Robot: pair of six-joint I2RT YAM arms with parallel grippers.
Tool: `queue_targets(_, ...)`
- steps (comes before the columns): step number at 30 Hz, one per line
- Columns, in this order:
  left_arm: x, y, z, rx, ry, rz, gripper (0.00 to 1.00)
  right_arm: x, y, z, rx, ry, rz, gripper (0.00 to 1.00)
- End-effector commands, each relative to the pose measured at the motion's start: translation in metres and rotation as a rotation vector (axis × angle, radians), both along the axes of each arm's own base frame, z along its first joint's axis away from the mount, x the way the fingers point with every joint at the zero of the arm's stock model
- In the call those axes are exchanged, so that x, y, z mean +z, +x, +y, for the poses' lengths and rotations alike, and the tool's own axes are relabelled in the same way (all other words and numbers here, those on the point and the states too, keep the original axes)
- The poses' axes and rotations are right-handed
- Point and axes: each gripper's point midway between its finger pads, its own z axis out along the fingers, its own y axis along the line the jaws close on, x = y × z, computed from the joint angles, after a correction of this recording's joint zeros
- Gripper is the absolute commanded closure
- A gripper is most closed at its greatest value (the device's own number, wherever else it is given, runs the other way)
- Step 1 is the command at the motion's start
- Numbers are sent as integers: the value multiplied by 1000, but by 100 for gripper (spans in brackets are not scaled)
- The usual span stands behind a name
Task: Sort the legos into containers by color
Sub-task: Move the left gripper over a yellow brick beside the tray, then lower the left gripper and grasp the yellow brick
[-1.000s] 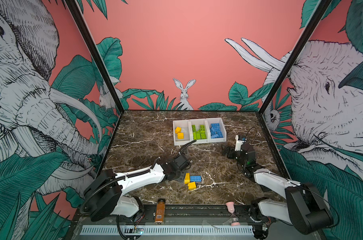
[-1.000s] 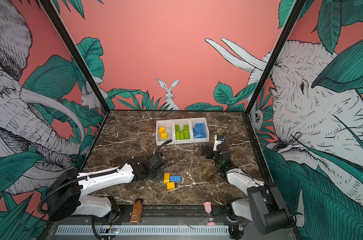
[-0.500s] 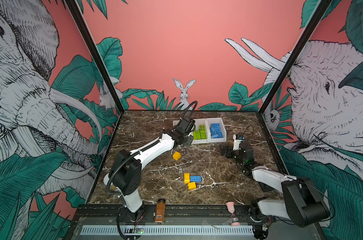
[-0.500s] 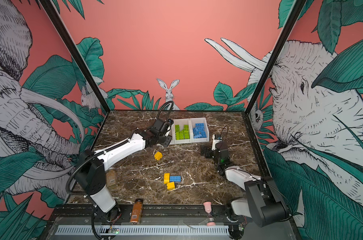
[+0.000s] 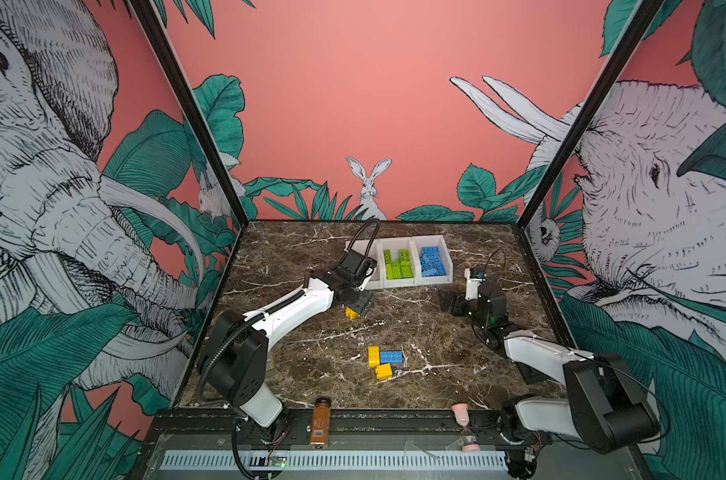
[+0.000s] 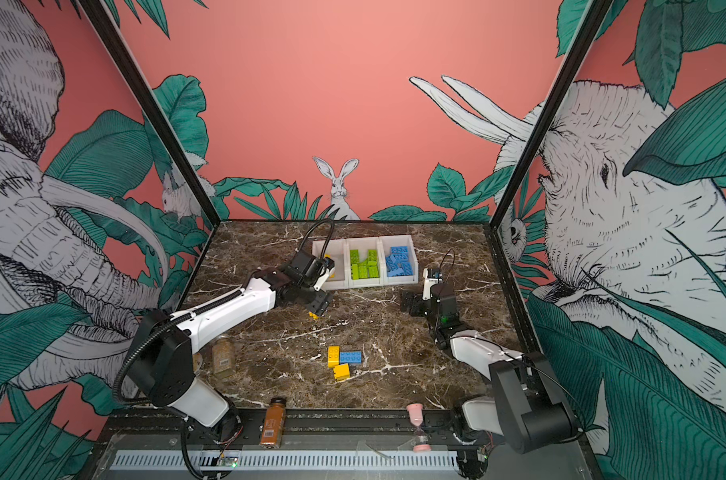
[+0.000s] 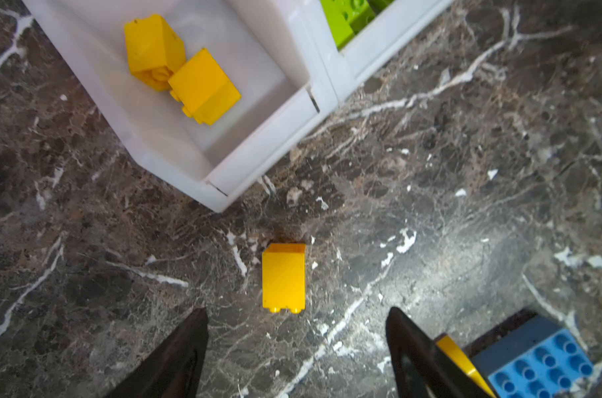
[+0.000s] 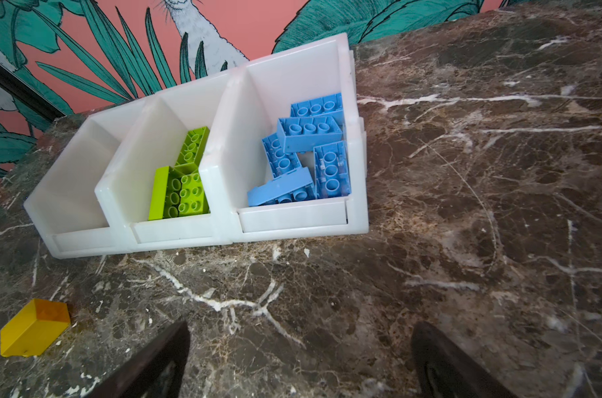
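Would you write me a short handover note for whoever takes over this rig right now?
Left gripper: open, empty, just above a loose yellow brick on the table before the yellow bin.
Right gripper: open, empty, near the blue bin.
Done: two yellows binned; green bin and blue bin hold their colours.
Left: the loose brick, plus two more yellow bricks and a blue brick nearer the front.

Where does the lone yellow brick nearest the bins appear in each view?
In a top view: yellow brick by the left pincer, before the bins.
In a top view: same spot.
Left wrist: between the open pincer and the bin lip.
Right wrist: on marble off the bins' non-blue end.
Shared landmark: the white bins.
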Motion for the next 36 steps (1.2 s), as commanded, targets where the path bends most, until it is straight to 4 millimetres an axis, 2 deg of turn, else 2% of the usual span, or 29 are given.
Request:
queue_targets(1,-11,-11,5,-26,28,36,17,6,5,6,19,27,-9,2)
queue_targets(7,-38,-8,6,-42,76,67,18,9,4,4,13,13,-20,2)
queue_targets(15,-68,-6,-1,-46,90,131,25,9,3,4,17,10,-17,2)
queue_targets(17,-70,-5,1,-36,94,129,28,10,3,4,15,10,-19,2)
queue_targets(21,-72,-4,0,-29,81,124,40,11,3,5,20,17,-18,2)
queue_targets(28,-82,-1,10,-10,132,117,52,9,3,6,26,17,-8,2)
queue_targets(36,-75,4,10,0,123,92,67,7,4,8,30,26,3,2)
